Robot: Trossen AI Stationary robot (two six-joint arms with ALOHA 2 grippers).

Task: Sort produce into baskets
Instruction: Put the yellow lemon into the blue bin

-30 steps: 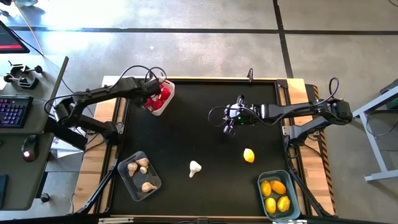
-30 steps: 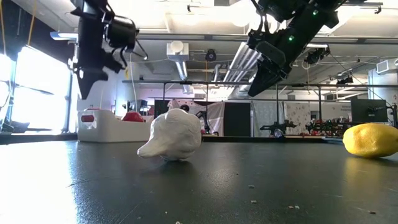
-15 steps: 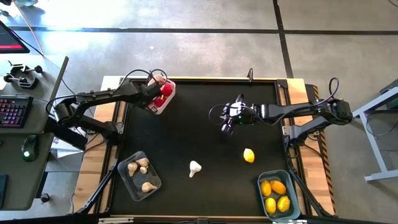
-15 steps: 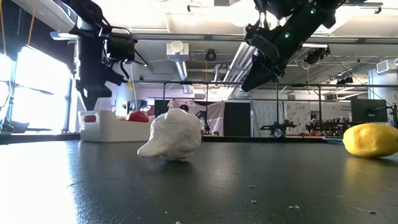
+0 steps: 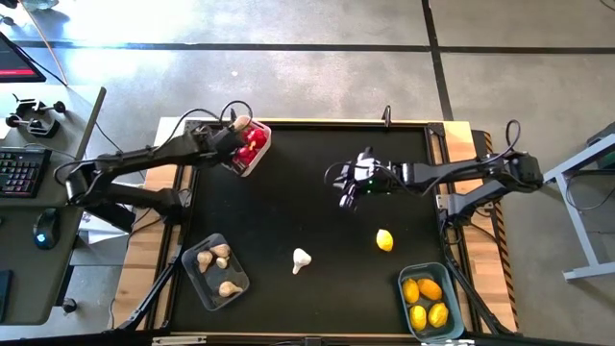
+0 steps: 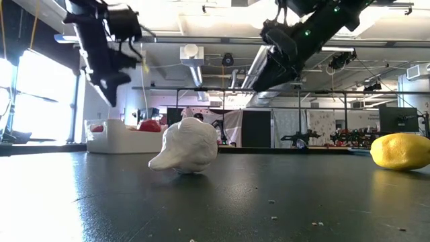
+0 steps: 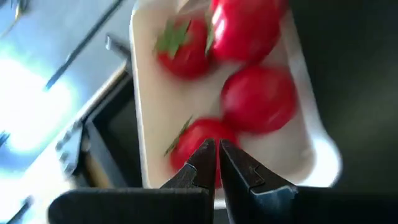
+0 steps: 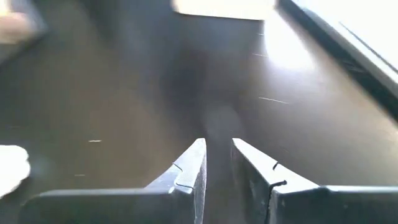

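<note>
The closed, empty left pincer [image 7: 216,163] hovers above four tomatoes [image 7: 258,98].

Robotics lab, concrete floor [image 5: 317,77], exposed ceiling ducts [image 6: 191,57], keyboard desk [image 5: 24,173]

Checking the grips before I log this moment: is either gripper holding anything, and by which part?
Nothing is held. The left gripper is shut and empty above the tomatoes in the white tub. The right gripper hangs over bare table, slightly parted, nothing between its fingers.
</note>
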